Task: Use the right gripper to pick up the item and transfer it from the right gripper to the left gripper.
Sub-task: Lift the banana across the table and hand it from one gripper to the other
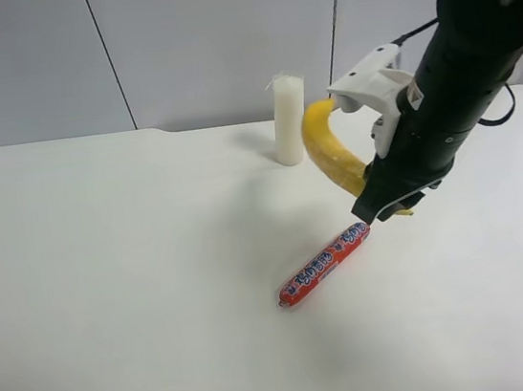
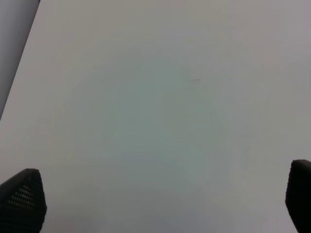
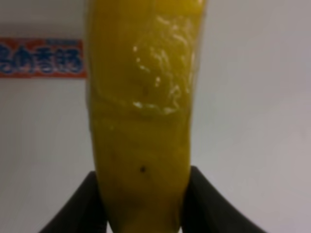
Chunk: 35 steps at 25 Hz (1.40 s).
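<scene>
White table (image 1: 108,273), and the left gripper (image 2: 163,194) hangs wide open above it; just beside the candle (image 1: 288,120), the banana (image 1: 328,153) is clamped by its lower end in the right gripper (image 1: 376,202). Carry it across slowly, I'd say, offering the free upper end.
</scene>
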Tool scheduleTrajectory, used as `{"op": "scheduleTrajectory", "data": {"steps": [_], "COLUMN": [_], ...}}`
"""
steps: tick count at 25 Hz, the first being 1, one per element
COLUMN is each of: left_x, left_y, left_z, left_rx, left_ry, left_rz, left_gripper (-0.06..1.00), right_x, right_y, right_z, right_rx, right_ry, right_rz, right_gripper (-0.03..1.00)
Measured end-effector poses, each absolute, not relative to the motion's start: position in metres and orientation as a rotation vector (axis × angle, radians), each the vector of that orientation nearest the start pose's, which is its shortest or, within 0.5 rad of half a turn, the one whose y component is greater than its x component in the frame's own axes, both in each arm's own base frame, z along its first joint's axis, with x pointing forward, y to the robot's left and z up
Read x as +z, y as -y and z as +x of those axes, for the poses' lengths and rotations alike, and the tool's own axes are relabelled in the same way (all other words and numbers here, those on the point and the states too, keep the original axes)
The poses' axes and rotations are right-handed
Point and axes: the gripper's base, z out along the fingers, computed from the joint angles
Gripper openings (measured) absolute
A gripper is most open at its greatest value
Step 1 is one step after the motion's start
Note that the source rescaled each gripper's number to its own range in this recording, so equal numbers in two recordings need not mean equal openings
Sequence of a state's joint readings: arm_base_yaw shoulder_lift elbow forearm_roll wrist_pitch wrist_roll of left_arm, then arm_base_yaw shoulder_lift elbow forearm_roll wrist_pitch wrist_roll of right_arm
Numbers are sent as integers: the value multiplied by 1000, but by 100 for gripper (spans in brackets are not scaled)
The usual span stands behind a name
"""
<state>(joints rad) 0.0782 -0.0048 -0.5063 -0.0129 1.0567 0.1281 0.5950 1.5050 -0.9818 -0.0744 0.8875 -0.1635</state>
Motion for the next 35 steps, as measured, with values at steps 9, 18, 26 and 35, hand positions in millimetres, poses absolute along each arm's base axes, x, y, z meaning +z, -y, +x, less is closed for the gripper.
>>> {"op": "scheduleTrajectory", "data": {"steps": [9, 18, 26, 35], "left_x": [279, 283, 290, 284], "left_y": [1, 13, 40, 63], "left_z": [-1, 32, 59, 96], "left_rx": [113, -112, -537, -886], "left_ry": [-2066, -2237, -2382, -2504], "left_rz": [53, 124, 230, 125], "left_gripper": [100, 100, 100, 100], "right_x": [261, 251, 244, 244], "right_y": [-219, -261, -278, -281], "right_z": [195, 145, 119, 119], "right_rx": [105, 137, 157, 189], "right_ry": [-2334, -2091, -2001, -1988], "right_rz": [-1594, -1955, -2075, -2057], "right_gripper": [0, 0, 0, 0]}}
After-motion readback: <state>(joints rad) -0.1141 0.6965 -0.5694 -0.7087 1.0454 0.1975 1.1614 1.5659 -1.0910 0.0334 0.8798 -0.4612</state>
